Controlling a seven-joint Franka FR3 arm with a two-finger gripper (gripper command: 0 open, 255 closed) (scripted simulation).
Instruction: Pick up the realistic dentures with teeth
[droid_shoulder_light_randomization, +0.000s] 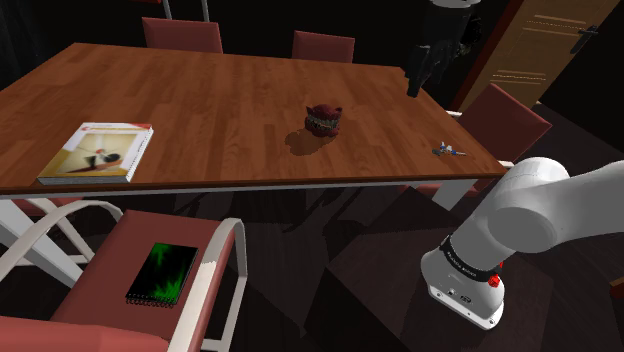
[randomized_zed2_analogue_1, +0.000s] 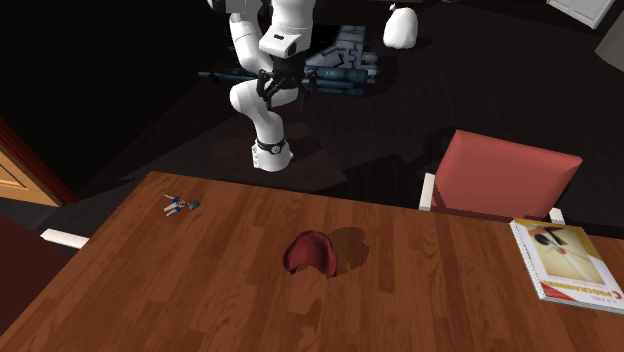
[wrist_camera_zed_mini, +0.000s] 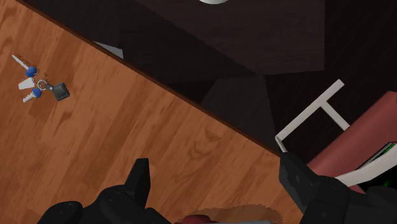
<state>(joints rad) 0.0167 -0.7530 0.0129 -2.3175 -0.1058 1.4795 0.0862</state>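
Near the middle of the table (droid_shoulder_light_randomization: 230, 100), somewhat toward the end that faces the stand, sit the dentures (droid_shoulder_light_randomization: 323, 120), well apart from everything else on it.

**Placement**
- Dentures: free-standing, casting a shadow on the boards. No object crowds them, so in my judgement they can be approached from above.
- Gripper (droid_shoulder_light_randomization: 415, 85): raised over the table's stand-side edge, well apart from the dentures. In the wrist view the gripper (wrist_camera_zed_mini: 219, 184) has its fingers spread with the top of the dentures partly in view between them, and it holds nothing. This reads as a ready posture, with the pick not yet begun.
- Keys (droid_shoulder_light_randomization: 449, 150): close to the table's corner nearest the stand and clear of any likely approach line.
- Book (droid_shoulder_light_randomization: 97, 152): flat at the opposite corner along the same long edge, and not a factor.

**Materials and shapes**
- Table: reddish-brown wood planks with visible grain and a straight dark edge.
- Dentures: dark red, gum-coloured and rounded, with a pale row of teeth in the shoulder view. In the second exterior view the dentures (randomized_zed2_analogue_1: 311, 253) show as a smooth domed back. The curved faces will likely need a grip across the narrower span.
- Keys: a small bunch with blue heads and a grey fob.
- Book: pale glossy cover.
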